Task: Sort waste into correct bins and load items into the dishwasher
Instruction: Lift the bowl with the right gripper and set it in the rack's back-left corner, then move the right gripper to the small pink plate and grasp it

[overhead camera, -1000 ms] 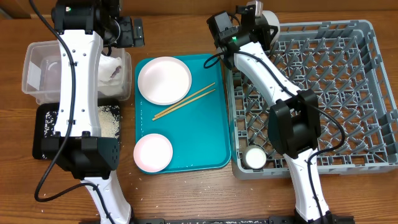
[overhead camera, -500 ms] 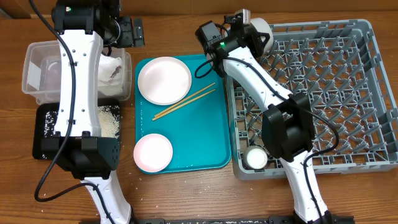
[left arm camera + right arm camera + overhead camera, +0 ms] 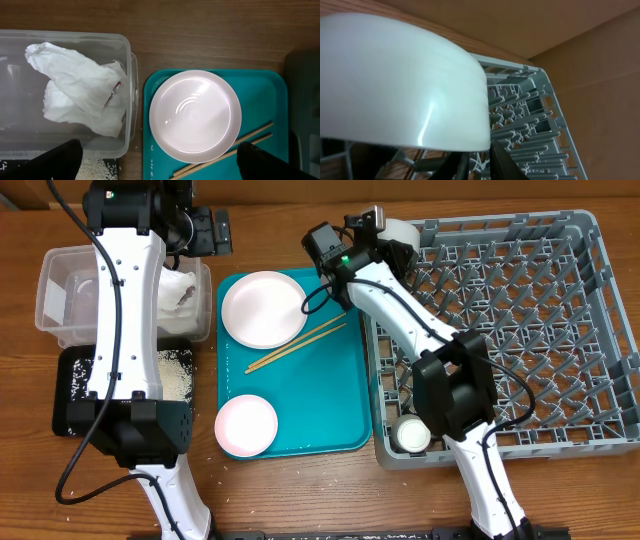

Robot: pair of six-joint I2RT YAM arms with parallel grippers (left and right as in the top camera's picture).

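My right gripper [image 3: 383, 234] is slightly open at the rim of a white bowl [image 3: 403, 235], which is tilted over the far left corner of the grey dish rack [image 3: 560, 380]. The bowl [image 3: 395, 80] fills the right wrist view, with the rack's pegs [image 3: 530, 120] behind. My left gripper [image 3: 208, 230] is open and empty, high above the clear tub [image 3: 60, 290], which holds a stained white napkin [image 3: 75, 87]. A pale plate [image 3: 264, 309], chopsticks [image 3: 297, 343] and a small pink bowl [image 3: 246, 425] lie on the teal tray [image 3: 345, 410]. A white cup [image 3: 410, 434] sits in the rack's near left corner.
The black tray [image 3: 70, 395] with rice grains [image 3: 175, 375] lies in front of the tub, partly under my left arm. A few grains lie on the wood near the teal tray's front edge. The rack fills the table's right side.
My right gripper has swung left with the white bowl, from over the rack's far edge to its far left corner. The left arm has not moved.
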